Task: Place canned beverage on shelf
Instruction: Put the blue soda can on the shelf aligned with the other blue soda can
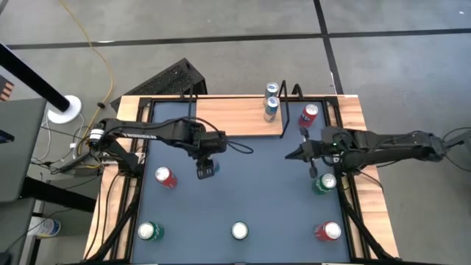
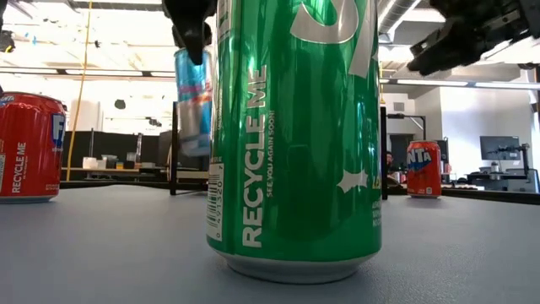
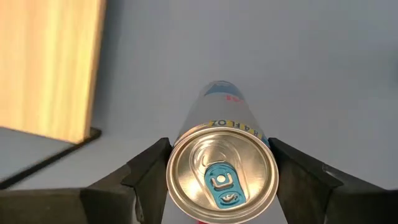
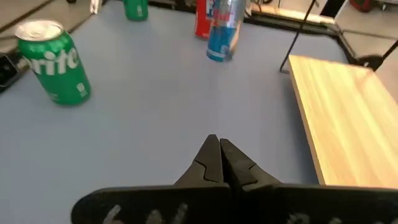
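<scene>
Now you are holding slim blue can (image 3: 222,165) in left gripper (image 1: 207,168), fingers clamping its sides near top, lifted over tabletop (image 1: 243,191). Rigid, smooth, slippery, probably light; keep squeezing near top. Right gripper (image 1: 292,155) hovering, fingers together. Shelf (image 1: 235,116) beyond, carrying two cans; six waiting on tabletop.

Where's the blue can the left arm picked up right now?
The blue can is clamped in the left gripper, lifted above the tabletop left of center, short of the shelf.

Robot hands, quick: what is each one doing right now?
Left gripper: jaws closed on the blue and silver can, lifted off the table.
Right gripper: jaws closed, holding nothing, near the shelf.
</scene>
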You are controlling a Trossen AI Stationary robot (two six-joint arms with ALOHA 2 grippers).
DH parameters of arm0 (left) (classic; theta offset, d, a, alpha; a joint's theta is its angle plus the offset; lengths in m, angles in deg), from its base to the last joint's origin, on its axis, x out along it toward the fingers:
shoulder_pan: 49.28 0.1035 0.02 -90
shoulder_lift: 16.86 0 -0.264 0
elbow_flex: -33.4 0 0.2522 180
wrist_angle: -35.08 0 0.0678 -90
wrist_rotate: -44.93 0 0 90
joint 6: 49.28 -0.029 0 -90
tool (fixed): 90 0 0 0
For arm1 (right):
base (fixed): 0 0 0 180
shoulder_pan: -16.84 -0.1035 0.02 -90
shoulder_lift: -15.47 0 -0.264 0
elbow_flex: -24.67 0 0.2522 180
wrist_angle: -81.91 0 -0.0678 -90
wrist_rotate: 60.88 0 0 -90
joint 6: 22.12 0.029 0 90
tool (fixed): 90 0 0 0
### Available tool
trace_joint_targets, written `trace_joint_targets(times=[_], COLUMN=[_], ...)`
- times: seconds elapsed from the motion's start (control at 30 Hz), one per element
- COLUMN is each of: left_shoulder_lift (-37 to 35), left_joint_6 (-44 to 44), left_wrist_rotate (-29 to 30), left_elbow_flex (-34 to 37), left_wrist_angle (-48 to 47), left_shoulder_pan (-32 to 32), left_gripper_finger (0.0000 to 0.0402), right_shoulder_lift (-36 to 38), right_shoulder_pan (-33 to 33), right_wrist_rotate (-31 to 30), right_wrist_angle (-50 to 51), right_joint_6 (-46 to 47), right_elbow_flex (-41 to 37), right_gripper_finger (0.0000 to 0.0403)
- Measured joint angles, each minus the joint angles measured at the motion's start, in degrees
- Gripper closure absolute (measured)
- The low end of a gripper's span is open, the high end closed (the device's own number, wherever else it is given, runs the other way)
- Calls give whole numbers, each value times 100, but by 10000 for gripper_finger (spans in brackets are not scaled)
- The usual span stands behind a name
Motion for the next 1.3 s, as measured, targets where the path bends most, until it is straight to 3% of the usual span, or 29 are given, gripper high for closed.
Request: trace_joint_targets(times=[0.23, 0.53, 1.07, 1.3], left_shoulder_lift=[24, 54, 68, 482], left_joint_6=[-336, -677, -1380, -1718], left_wrist_rotate=[4, -121, -535, -435], left_elbow_flex=[-212, -486, -872, -878], left_wrist_angle=[38, 583, 1614, 1959], left_shoulder_pan=[216, 839, 1730, 2016], left_gripper_finger=[178, 178, 178, 177], right_shoulder_lift=[721, 749, 831, 818], right_shoulder_pan=[159, 564, 1042, 1064], right_wrist_rotate=[-379, -342, -337, -333], right_wrist_angle=[-46, 688, 1006, 980], right_joint_6=[465, 468, 446, 449], right_elbow_flex=[549, 1438, 1504, 1504], right_gripper_finger=[403, 403, 403, 403])
